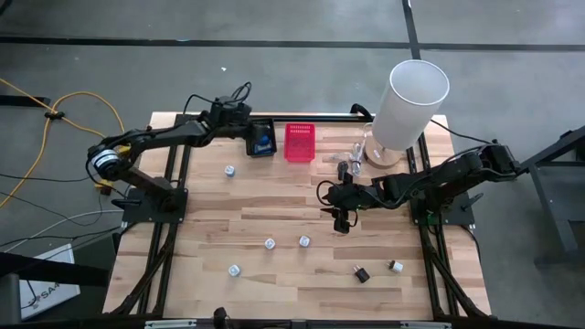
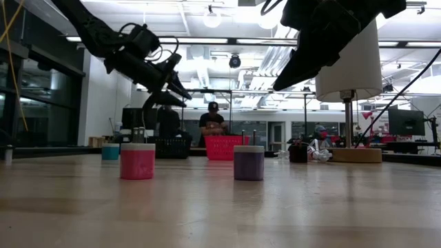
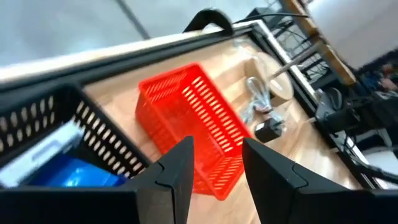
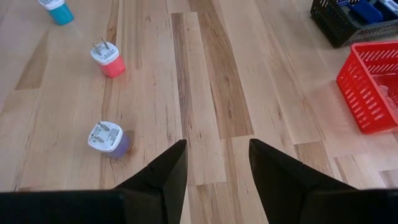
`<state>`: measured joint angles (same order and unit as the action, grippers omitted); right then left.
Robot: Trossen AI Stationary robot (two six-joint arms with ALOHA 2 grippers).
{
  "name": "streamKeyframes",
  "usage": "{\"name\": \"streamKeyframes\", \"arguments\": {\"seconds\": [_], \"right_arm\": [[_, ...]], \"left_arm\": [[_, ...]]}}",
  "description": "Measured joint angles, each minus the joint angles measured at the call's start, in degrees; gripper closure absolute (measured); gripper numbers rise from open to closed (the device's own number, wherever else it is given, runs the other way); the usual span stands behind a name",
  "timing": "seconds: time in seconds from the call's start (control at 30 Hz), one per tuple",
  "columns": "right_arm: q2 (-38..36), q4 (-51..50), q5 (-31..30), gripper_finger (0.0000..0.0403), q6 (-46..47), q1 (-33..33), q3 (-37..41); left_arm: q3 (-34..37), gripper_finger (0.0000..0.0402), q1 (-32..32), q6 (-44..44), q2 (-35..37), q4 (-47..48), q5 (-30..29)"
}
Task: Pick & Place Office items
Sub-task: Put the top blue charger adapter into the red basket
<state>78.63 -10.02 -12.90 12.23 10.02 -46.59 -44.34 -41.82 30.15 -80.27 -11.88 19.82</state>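
Several small office items lie loose on the wooden table: pale plug-like lumps [image 1: 270,243] [image 1: 304,241] [image 1: 230,170] and a black piece [image 1: 361,272]. In the right wrist view they show as a purple-sided plug [image 4: 109,138], a pink one [image 4: 107,59] and a teal one [image 4: 56,11], each standing on its flat end. My left gripper [image 3: 217,146] hangs open above the black mesh basket [image 1: 260,142], with nothing between its fingers. My right gripper [image 4: 217,149] hangs open over the middle of the table [image 1: 338,212], clear of every item.
A red mesh basket [image 1: 299,142] stands beside the black one at the far edge; blue things [image 3: 74,174] lie in the black one. A tall white cylinder [image 1: 411,100] stands far right, with clear pieces [image 1: 354,153] and a black piece [image 3: 268,129] near its base. People sit beyond the table.
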Motion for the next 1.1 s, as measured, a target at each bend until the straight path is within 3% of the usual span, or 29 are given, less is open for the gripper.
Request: {"name": "streamKeyframes", "arguments": {"seconds": [0.27, 0.37, 0.7, 1.1], "right_arm": [[0.0, 0.0, 0.0, 0.0243, 0.0, 0.0, 0.0], [0.0, 0.0, 0.0, 0.0243, 0.0, 0.0, 0.0], [0.0, 0.0, 0.0, 0.0243, 0.0, 0.0, 0.0], [0.0, 0.0, 0.0, 0.0243, 0.0, 0.0, 0.0]], "left_arm": [[0.0, 0.027, 0.3, -10.2, 6.1, 1.6, 11.1], [0.0, 0.027, 1.5, -13.2, 8.9, 5.7, 12.7], [0.0, 0.027, 8.1, -19.4, 17.1, 15.7, 6.8], [0.0, 0.027, 15.4, -20.3, 17.7, 18.2, 4.1]]}}
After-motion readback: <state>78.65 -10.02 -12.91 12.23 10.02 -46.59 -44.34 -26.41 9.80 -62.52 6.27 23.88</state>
